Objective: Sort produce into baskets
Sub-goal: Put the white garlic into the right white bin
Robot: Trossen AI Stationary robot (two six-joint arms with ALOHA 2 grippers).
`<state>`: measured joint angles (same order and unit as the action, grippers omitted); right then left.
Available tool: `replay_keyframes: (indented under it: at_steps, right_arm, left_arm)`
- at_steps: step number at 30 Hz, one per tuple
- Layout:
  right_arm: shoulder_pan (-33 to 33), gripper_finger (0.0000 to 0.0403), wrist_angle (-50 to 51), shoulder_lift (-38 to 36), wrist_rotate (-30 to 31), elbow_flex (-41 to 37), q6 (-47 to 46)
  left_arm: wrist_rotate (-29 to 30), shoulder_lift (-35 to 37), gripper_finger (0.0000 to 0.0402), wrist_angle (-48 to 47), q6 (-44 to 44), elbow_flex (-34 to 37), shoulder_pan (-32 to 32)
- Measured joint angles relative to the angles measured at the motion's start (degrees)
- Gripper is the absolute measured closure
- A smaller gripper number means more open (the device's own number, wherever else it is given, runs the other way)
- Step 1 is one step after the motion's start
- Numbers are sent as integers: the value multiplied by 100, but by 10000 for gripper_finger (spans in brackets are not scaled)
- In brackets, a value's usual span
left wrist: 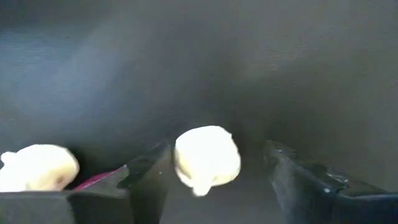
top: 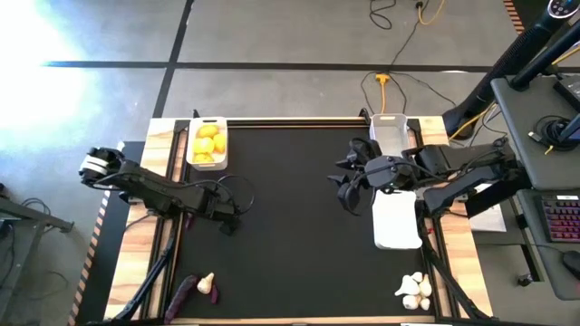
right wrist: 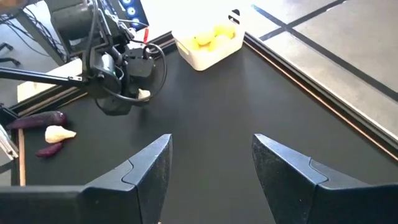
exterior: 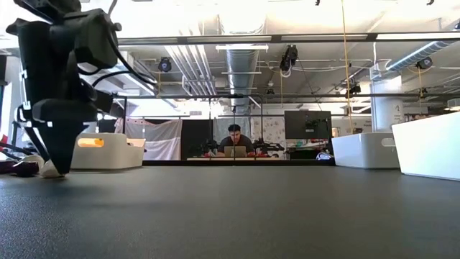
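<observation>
My left gripper (top: 231, 220) is open, pointing down at the left middle of the black table. A white garlic bulb (left wrist: 207, 155) sits between its fingers, close to one finger, and also shows in the right wrist view (right wrist: 144, 94). My right gripper (top: 344, 187) is open and empty above the table's right middle, near two white baskets (top: 390, 131) (top: 397, 219). A third basket (top: 207, 143) at the far left holds yellow lemons. Another garlic bulb (top: 207, 282) and purple eggplant pieces (top: 184, 296) lie at the near left. My left gripper has the garlic bulb between its open fingers, which point down. The bulb lies right beside one finger (left wrist: 155, 168) with a clear gap to the other (left wrist: 292, 174). I cannot tell whether that finger touches it.
Several garlic bulbs (top: 412, 290) lie at the near right corner. The middle of the table (top: 290, 254) is bare black mat. A person (exterior: 233, 140) sits at a desk far behind the table.
</observation>
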<state>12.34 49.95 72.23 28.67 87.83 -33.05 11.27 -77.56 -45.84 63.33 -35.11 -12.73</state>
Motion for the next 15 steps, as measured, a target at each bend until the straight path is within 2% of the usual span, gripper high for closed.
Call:
replay_keyframes:
  at_steps: [8, 12, 15]
  right_arm:
    - [4, 188, -129, -45, -130, 6, -41]
    - [4, 188, -47, -79, -490, 169, 4]
    - [5, 188, 31, -111, -815, 301, 6]
  left_arm:
    - [-138, -305, 233, 169, -41, -13, 10]
    - [-180, -240, 260, 254, -143, -92, 47]
    - [-186, -203, 273, 810, -405, -282, 135]
